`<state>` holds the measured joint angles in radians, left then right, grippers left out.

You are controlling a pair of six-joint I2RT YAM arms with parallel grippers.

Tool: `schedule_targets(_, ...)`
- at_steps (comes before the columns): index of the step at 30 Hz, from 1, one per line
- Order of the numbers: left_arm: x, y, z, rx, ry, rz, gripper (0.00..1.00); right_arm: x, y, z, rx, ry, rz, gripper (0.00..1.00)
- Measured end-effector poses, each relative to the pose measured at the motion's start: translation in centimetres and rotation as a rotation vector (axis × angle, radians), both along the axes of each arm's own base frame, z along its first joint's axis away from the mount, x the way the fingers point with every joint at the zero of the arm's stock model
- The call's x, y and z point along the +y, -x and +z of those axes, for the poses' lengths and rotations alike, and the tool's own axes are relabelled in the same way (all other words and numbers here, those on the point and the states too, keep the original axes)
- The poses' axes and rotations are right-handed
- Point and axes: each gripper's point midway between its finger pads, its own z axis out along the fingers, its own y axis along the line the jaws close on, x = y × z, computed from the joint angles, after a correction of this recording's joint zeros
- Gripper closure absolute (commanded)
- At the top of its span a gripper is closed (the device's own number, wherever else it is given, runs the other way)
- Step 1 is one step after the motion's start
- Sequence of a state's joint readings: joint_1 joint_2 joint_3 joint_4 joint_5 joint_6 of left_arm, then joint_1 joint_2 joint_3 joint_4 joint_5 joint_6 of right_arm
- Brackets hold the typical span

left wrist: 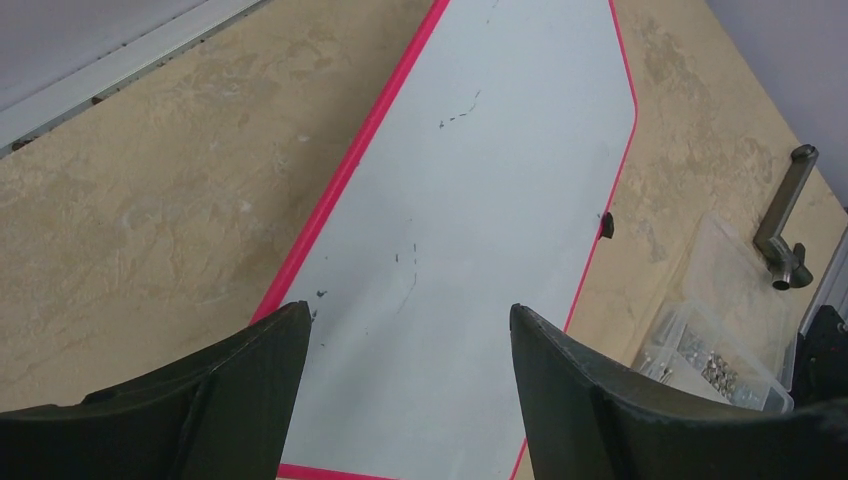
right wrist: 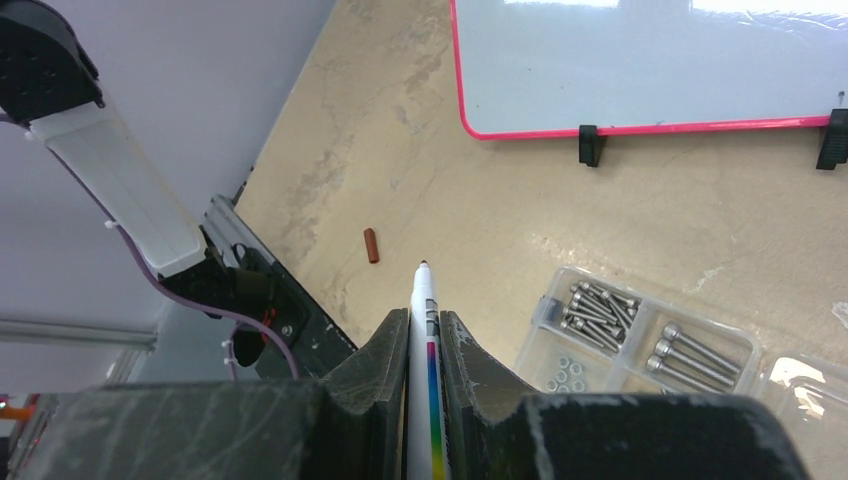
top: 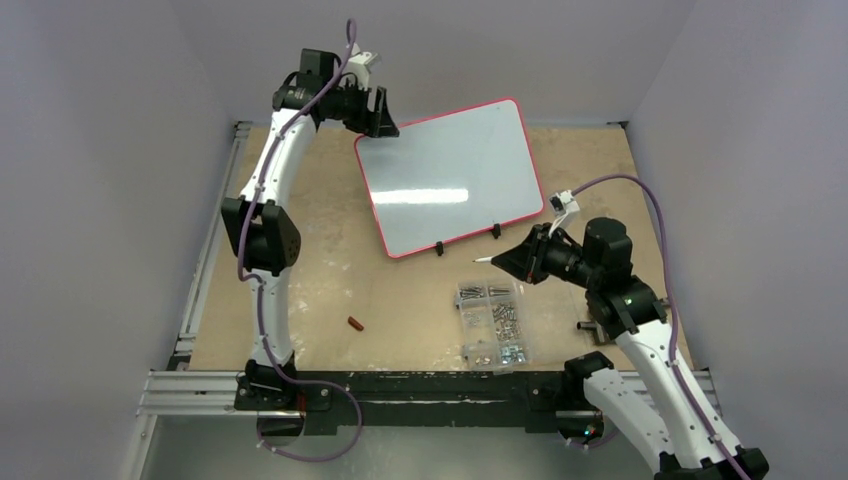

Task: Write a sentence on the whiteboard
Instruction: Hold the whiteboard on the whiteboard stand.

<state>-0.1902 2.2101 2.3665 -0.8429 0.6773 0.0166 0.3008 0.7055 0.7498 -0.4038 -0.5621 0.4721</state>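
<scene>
Right gripper (right wrist: pixel 425 325) is clamping a white marker (right wrist: pixel 424 295), its bare tip pointing left, just short of the near edge of the whiteboard (top: pixel 450 175). That board is lying at the far middle of the tabletop (top: pixel 300 290), showing only faint specks and no writing. Left gripper (left wrist: pixel 408 315) is moving at its far-left corner, jaws spread, gripping nothing. Writing looks not yet begun. The next move calls for bringing the tip over the board and lowering it lightly. A small red cylinder (top: pixel 355 323) and a box of screws (top: pixel 493 320) are lying nearer.

No words can be read anywhere. The whiteboard (left wrist: pixel 500 150) bears only a few faint dark specks and strokes, not letters. Small dark print on the marker (right wrist: pixel 424 300) is too blurred to read.
</scene>
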Motion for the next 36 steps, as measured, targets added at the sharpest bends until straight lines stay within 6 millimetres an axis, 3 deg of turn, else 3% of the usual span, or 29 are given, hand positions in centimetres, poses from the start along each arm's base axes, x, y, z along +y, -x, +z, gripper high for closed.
schedule_targets(13, 1.3, -3.6, -2.2, -0.028, 0.080, -0.025, 0.27, 0.6, -0.7, 0.7, 0.013, -0.052, -0.003, 1.00)
schedule_targets(17, 1.4, -4.3, -3.2, -0.011, 0.110, -0.028, 0.33, 0.8, -0.9, 0.8, 0.017, -0.066, -0.008, 1.00)
schedule_targets(25, 0.6, -4.7, -4.9, 0.036, 0.161, -0.049, 0.48, 0.9, -1.1, 0.6, 0.032, -0.076, -0.013, 1.00)
schedule_targets(36, -0.3, -4.0, -4.3, 0.058, 0.225, -0.105, 0.56, 0.9, -1.1, 0.1, 0.051, -0.082, -0.017, 1.00)
